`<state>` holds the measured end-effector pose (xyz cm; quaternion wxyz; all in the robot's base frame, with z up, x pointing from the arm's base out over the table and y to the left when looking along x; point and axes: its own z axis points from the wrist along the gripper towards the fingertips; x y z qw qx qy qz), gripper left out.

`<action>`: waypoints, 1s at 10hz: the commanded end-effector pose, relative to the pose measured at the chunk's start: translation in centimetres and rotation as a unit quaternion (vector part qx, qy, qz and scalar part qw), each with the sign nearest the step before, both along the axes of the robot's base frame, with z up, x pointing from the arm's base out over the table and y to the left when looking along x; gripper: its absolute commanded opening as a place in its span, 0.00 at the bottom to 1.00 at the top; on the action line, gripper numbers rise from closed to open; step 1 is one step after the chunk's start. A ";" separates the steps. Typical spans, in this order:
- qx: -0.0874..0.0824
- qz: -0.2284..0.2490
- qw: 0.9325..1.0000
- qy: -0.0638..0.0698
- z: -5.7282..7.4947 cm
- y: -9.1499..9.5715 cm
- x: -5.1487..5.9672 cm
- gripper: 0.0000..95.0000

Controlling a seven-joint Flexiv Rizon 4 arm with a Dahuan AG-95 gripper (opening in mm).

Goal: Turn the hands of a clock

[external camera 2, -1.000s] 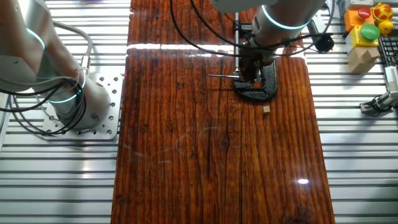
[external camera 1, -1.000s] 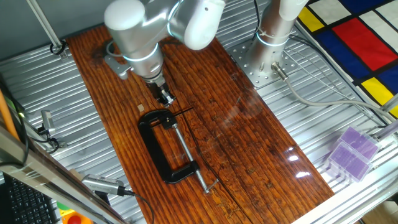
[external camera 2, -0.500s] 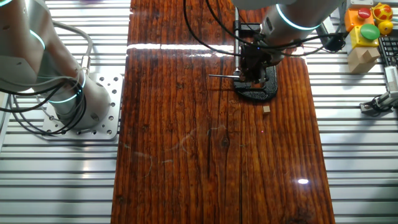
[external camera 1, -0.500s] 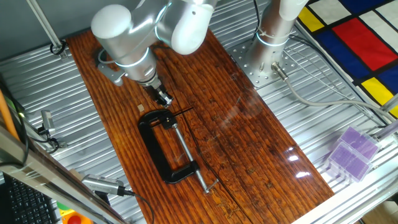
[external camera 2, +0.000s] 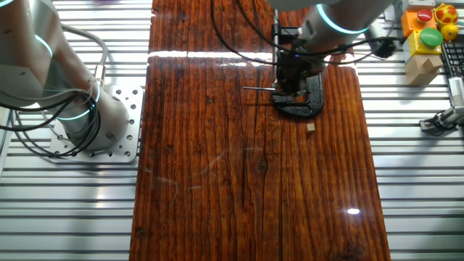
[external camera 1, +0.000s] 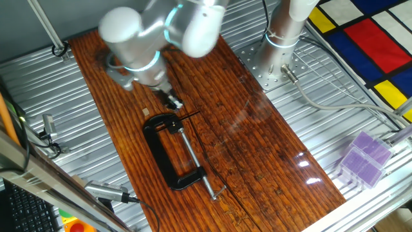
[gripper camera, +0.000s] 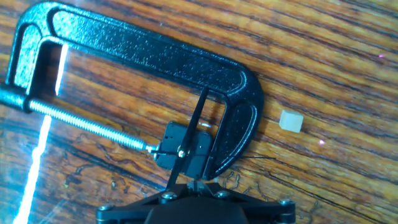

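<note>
Hand view shows the clock (gripper camera: 185,151), a small black square piece, sitting in the mouth of the black clamp (gripper camera: 143,51), between the tip of the screw (gripper camera: 87,124) and the curved end of the frame. A thin black hand (gripper camera: 194,127) rises from the clock's middle pin and crosses over the frame. The gripper (gripper camera: 198,186) is at the bottom edge of this view, just beside the clock. Its two fingers seem to meet in a narrow point there, and they are not pinching the hand, but whether they are touching it at all I cannot tell.

To the right of the clamp, apart from it, a small pale cube (gripper camera: 290,121) lies on the wooden table (gripper camera: 329,56).

From one fixed view, the gripper (external camera 1: 171,100) points down at the far end of the clamp (external camera 1: 164,151), and the arm (external camera 1: 154,38) above it looks blurred. In the other fixed view the gripper (external camera 2: 288,78) covers the clock.
</note>
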<state>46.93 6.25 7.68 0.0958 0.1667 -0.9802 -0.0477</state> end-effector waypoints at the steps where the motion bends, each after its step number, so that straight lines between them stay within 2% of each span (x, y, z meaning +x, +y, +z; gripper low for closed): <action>1: 0.001 -0.001 1.000 -0.005 -1.1 0.4 -2.2 0.00; 5: -0.002 0.008 1.000 -0.009 -2.5 0.6 -4.0 0.00; 10: 0.001 0.016 1.000 -0.019 -4.0 0.6 -4.9 0.00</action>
